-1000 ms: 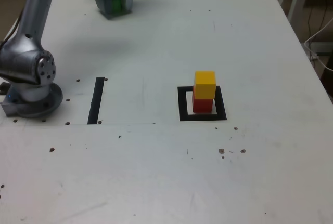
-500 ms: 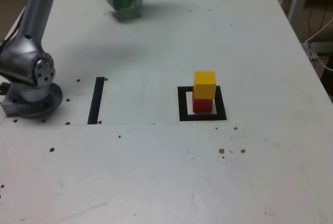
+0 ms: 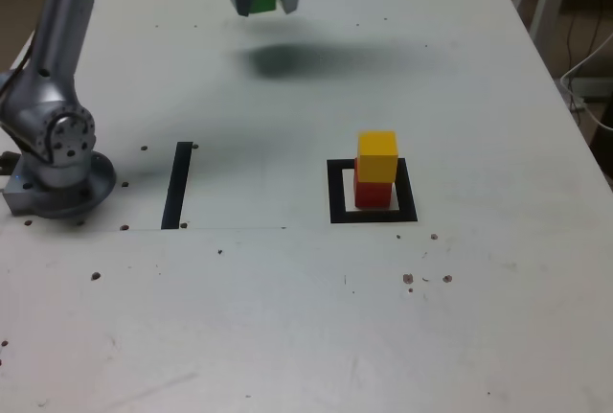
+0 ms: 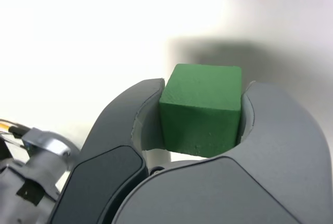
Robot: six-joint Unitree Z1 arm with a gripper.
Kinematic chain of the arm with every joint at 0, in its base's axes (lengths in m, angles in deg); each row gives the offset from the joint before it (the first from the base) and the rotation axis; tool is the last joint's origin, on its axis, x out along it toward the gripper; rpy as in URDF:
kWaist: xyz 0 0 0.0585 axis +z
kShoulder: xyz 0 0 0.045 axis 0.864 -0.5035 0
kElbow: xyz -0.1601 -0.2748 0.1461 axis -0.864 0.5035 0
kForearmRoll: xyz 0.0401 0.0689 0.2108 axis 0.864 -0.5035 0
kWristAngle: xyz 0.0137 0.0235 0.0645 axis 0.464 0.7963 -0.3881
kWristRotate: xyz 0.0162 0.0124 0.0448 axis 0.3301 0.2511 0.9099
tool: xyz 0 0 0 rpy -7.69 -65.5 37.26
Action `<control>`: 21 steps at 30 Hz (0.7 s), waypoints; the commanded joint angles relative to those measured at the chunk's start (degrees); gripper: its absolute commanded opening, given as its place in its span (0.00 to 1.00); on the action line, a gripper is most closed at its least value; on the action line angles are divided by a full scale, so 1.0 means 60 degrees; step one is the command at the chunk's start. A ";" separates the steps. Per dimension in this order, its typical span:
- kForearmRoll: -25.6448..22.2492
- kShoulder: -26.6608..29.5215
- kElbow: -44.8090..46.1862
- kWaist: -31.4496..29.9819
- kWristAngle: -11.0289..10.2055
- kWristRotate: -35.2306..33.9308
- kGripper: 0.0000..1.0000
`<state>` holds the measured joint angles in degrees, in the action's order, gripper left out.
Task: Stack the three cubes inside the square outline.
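Across the white table [image 3: 287, 288], in the exterior view, I had carried the solid green cube [image 4: 200, 110] toward the right and higher, clear of the surface; a second before, it had been down near the table's far left corner. My grey gripper [image 4: 200, 107] was pinching it, the jaws closed on two opposite sides of the block and parted only by its width. From the wrist I saw its upper face and one side face between my curved fingers, with a blurred shadow on the white surface beyond.

In the exterior view that shadow lay on the table apart from the cube, and the cube showed near the table's far edge, left of the middle.

The solid yellow cube [image 3: 377, 156] sat on top of the solid red cube [image 3: 373, 194], and neither had moved. The red one stood on the white centre of the thick black square outline [image 3: 408, 193], inside the frame, right of the table's middle in the exterior view. Well apart from it, toward the left edge, lay the straight black strip [image 3: 177, 186], between the outline and the round grey base [image 3: 62, 193] of my arm [image 3: 64, 34].
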<state>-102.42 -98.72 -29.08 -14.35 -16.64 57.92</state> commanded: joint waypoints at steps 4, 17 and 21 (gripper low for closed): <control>-0.0170 0.0811 0.0578 -0.1447 0.0039 -0.0628 0.32; -0.0182 0.1726 0.1132 -0.4663 0.0942 -0.2212 0.32; -0.0183 0.1721 0.1040 -0.5312 0.1192 -0.2576 0.32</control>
<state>-102.42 -88.63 -22.31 -44.78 -10.03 43.15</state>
